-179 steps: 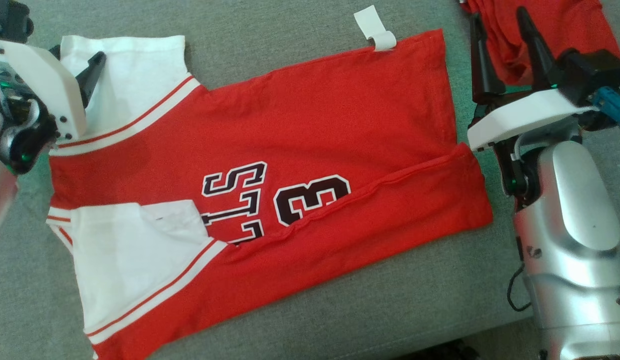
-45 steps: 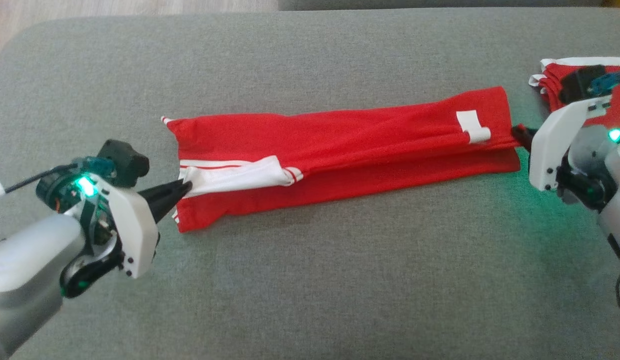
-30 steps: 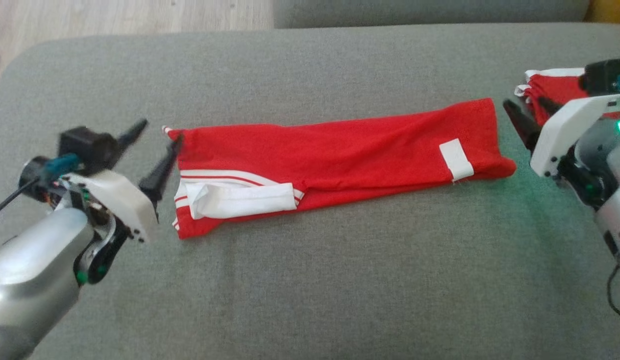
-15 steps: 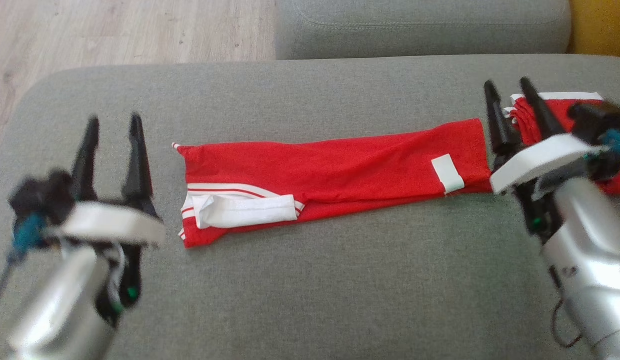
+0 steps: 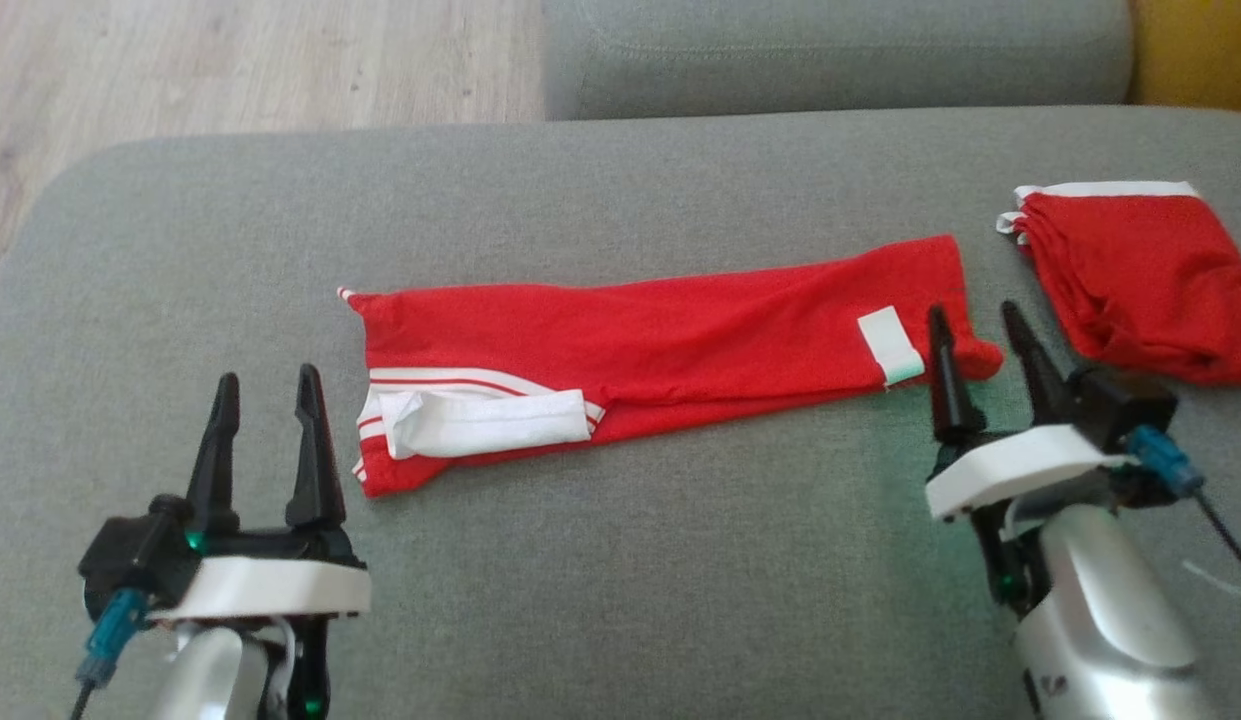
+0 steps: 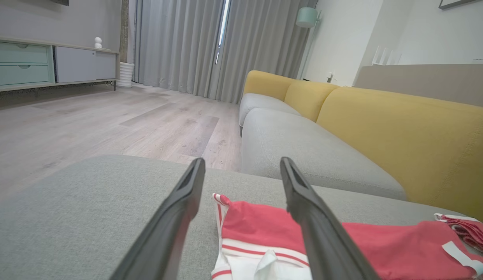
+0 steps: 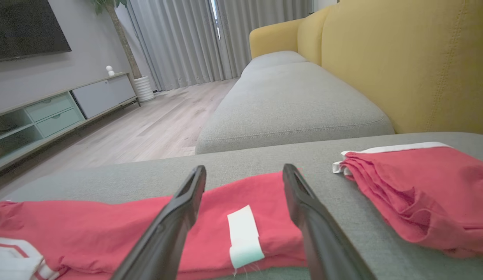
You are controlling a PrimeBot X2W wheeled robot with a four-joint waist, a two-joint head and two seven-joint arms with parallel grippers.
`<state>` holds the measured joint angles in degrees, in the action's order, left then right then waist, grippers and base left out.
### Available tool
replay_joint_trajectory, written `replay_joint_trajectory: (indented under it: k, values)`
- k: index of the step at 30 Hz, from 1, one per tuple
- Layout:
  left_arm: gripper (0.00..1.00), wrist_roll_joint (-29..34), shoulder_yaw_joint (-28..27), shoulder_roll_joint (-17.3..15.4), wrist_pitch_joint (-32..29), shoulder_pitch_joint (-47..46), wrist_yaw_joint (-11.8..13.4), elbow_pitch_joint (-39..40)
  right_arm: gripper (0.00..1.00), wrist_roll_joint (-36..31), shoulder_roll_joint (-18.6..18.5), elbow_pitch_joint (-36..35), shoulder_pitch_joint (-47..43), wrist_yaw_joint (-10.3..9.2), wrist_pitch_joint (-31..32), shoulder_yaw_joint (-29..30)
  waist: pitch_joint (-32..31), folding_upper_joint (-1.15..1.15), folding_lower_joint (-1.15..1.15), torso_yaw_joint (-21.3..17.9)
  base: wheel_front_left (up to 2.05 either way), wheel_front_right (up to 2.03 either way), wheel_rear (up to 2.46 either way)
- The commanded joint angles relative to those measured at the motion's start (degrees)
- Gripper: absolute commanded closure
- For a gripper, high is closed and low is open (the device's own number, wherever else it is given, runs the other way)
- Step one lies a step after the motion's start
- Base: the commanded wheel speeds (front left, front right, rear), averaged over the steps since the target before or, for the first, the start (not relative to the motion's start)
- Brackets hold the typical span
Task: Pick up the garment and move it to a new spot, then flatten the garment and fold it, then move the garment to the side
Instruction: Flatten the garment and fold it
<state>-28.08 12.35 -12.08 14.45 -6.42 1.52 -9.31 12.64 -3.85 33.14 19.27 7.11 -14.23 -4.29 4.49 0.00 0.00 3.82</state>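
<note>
left jaws: released, nothing in them; fingers point up the head view, just left of the garment's near left corner, apart from it
right jaws: released, nothing in them; fingers sit at the garment's right end, the tag between them in my right wrist view; contact with the cloth I can't tell
cushion: grey, wide, carries everything
garment: red, folded into a long narrow strip across the cushion's middle, left to right, right end slightly farther from me
sleeve: white, red stripes beside it, lies on top at the strip's left end, near edge
tag: white, on top near the strip's right end
pile: second red cloth with white trim, bunched, on the cushion right of the strip and apart from it
seat: another grey cushion beyond the first one
backrest: yellow, far right
floor: pale wood, far left
curtains: grey, at the room's far end in my left wrist view
cabinet: low, along the wall left of the curtains
</note>
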Motion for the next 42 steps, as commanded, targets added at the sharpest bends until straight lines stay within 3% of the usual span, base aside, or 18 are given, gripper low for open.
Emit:
replay_joint_trajectory:
  k: [1, 9, 15, 25, 31, 32, 33, 37, 42]
  values:
    - [0.0, 0.86, -3.24, -0.4, 0.54, -2.8, -0.6, 1.33, 0.0, -0.84, 0.56, -2.29, 2.78, 0.37, -0.75, -0.18, 0.56, 0.0, 0.0, 0.32, 0.0, 0.0, 0.0]
    - [0.0, 5.68, -6.6, 3.24, 0.54, -6.27, -5.57, -0.31, 0.0, -7.67, 0.89, 2.75, 8.76, 0.37, 2.2, 11.49, 3.96, 0.0, 0.0, 2.24, 0.0, 0.0, 0.0]
    - [0.0, 7.79, -6.97, 5.21, 0.54, -8.16, -7.61, -1.46, 0.0, -12.17, 0.95, 10.45, 13.34, 0.37, 6.63, 19.34, 6.24, 0.0, 0.0, 3.78, 0.0, 0.0, 0.0]
    - [0.0, 9.2, -7.6, 6.22, 0.54, -9.35, -8.8, -2.82, 0.0, -15.82, 0.96, 22.59, 16.2, 0.37, 9.76, 21.27, 7.68, 0.0, 0.0, 4.36, 0.0, 0.0, 0.0]
    - [0.0, 9.48, -8.12, 6.25, 0.54, -10.0, -8.94, -2.95, 0.02, -15.04, 0.97, 27.26, 18.19, 0.37, 9.6, 19.59, 8.12, 0.0, 0.0, 4.1, 0.0, 0.0, 0.0]
    - [0.0, 9.54, -8.22, 6.27, 0.54, -10.09, -8.95, -2.92, 0.65, -14.71, 0.97, 28.05, 18.56, 0.37, 9.4, 19.06, 8.16, 0.0, 0.0, 4.0, 0.0, 0.0, 0.0]
    - [0.0, 9.59, -8.33, 6.29, 0.54, -10.15, -8.96, -2.88, 1.0, -14.42, 0.97, 28.67, 18.89, 0.37, 8.98, 18.52, 8.18, 0.0, 0.0, 3.88, 0.0, 0.0, 0.0]
    - [0.0, 9.72, -8.66, 6.23, 0.54, -10.03, -8.99, -2.82, 1.0, -14.94, 0.97, 28.94, 19.62, 0.37, 6.27, 18.94, 7.8, 0.0, 0.0, 3.14, 0.0, 0.0, 0.0]
    - [0.0, 9.56, -8.58, 5.87, 0.54, -9.44, -9.0, -2.9, 1.0, -18.72, 0.17, 25.88, 18.9, 0.37, 4.16, 24.74, 6.65, 0.0, 0.0, 2.19, 0.0, 0.0, 0.0]
